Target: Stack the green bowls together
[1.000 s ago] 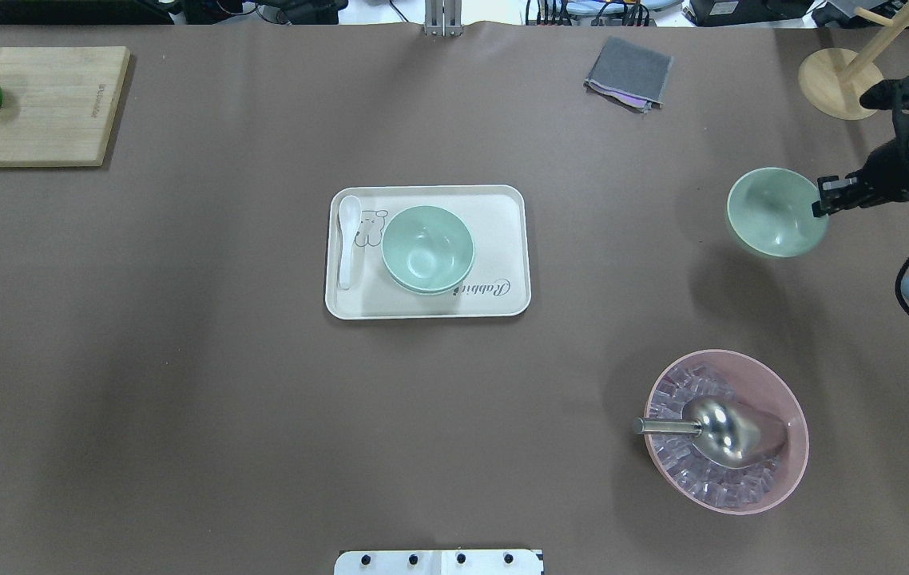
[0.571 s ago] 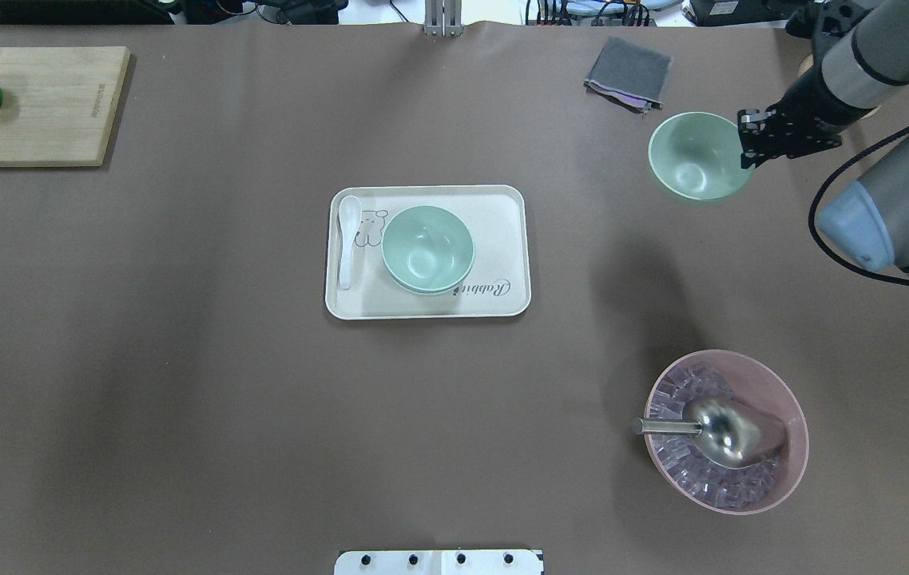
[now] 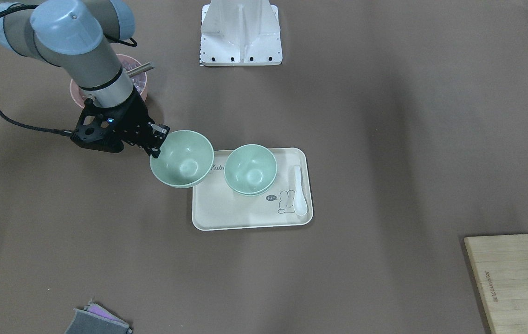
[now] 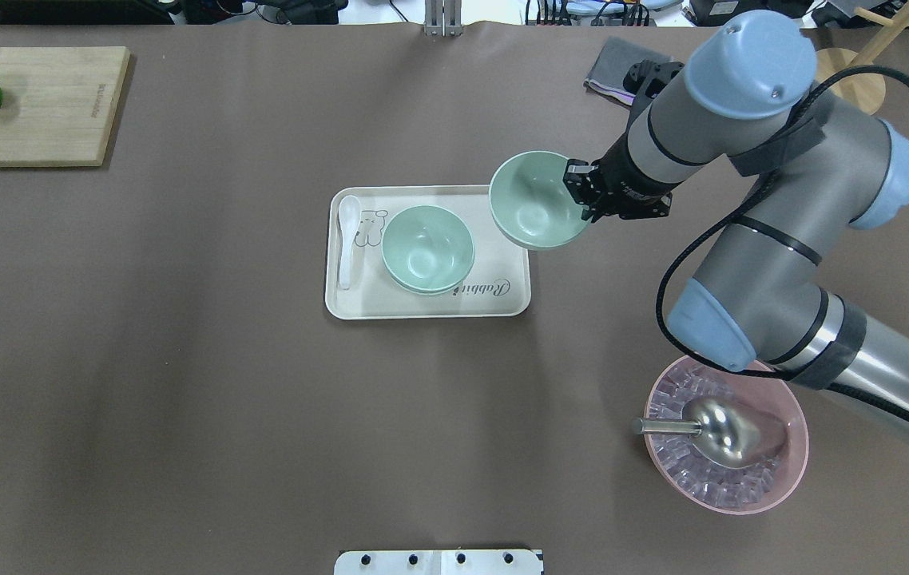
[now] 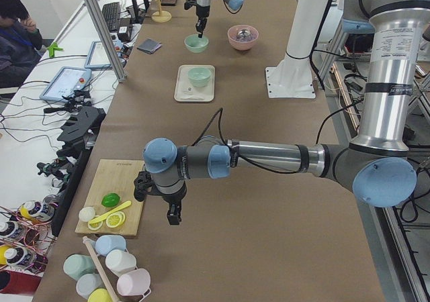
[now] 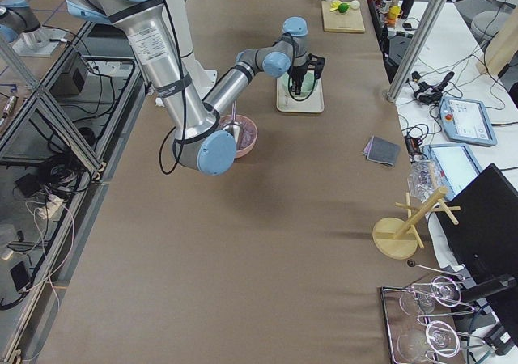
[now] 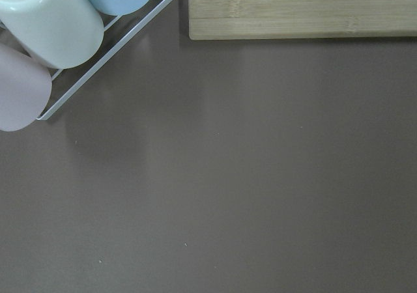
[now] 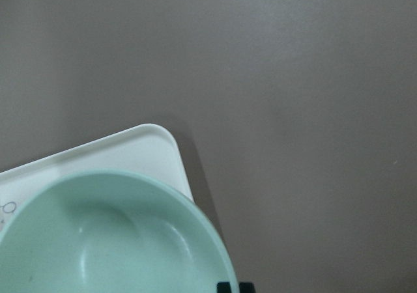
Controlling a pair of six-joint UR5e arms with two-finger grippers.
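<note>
- While the right end effector [image 4: 580, 192] is staying clenched on the rim of the carried green bowl [image 4: 538, 200], the overhead view is showing the bowl arriving from the tabletop's right side over the tray [image 4: 430, 314] corner.
- Front view: it is hanging beside the stacked green bowls [image 3: 250, 168], not yet above them, so nesting is probably coming next.
- Left side view: the left end effector [image 5: 173, 216] is hovering near the cutting board [image 5: 127, 201]; clenched or released, I cannot tell.

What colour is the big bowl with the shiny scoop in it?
It's pink. The bowl shows best in the overhead view.
</note>
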